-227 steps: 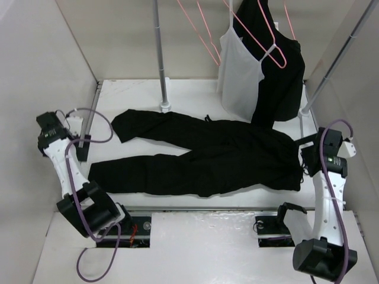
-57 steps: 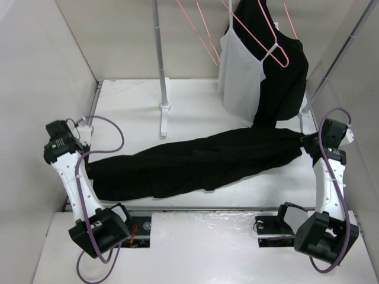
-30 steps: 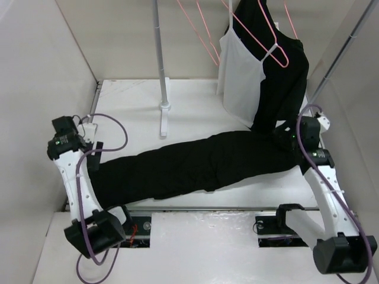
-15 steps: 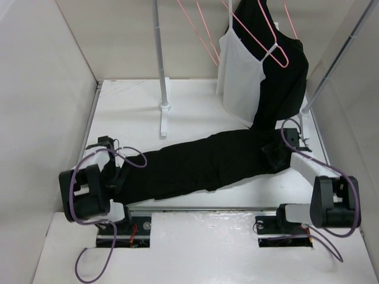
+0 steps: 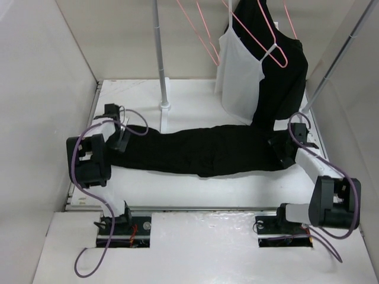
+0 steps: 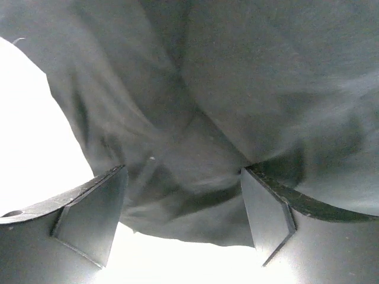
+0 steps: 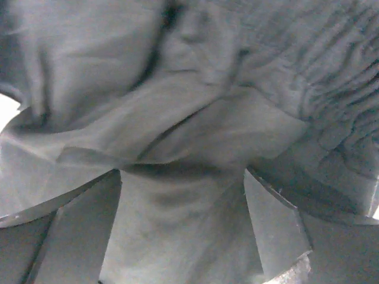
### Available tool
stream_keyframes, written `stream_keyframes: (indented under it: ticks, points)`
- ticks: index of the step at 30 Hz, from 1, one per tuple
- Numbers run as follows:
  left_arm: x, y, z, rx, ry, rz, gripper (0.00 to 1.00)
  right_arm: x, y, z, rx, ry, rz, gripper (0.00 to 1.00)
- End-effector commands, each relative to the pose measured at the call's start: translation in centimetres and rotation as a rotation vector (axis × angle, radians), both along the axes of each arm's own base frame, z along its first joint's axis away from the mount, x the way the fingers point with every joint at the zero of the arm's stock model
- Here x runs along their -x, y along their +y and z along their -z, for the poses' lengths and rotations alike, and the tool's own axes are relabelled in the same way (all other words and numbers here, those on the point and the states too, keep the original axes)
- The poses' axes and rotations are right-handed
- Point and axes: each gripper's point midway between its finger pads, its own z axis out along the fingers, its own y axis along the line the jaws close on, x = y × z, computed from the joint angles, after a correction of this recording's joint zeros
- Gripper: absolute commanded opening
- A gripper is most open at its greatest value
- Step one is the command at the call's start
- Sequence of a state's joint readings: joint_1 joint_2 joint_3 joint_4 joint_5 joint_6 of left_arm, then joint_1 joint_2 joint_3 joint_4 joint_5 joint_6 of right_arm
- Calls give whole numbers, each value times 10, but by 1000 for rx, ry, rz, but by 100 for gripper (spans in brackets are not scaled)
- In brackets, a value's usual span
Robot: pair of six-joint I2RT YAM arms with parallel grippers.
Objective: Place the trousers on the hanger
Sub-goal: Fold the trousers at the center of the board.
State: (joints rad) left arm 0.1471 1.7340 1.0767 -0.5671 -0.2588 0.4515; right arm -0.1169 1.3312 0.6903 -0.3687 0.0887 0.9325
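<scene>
The long, limp black trousers (image 5: 207, 152) lie, legs stacked, across the white table (image 5: 195, 109), well below the empty pink wire hanger (image 5: 199, 35). Left gripper (image 6: 182, 177) and right gripper (image 7: 182, 174) stand spread over the cloth ends. I recommend pinching both layers squarely before lifting.

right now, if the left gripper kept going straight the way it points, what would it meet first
The long black soft-fabric trousers: they fill the left wrist view, bunched just ahead of the left gripper, probably touching it.
</scene>
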Motion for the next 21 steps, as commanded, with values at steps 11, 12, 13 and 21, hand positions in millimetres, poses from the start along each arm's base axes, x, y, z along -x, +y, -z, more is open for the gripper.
stream_keyframes:
  ticks: [11,12,13,21]
  points:
    - [-63,-24,-28,129,-229,-61,80,59,-42,-61,189,-45,77,99]
    - [-63,-24,-31,129,-229,-61,80,63,-45,-56,177,-30,93,99]
    - [-65,-22,-40,135,-247,-66,81,64,-45,-54,150,-41,99,99]
    - [-64,-15,-73,135,-298,-84,84,35,-50,-8,73,83,56,99]
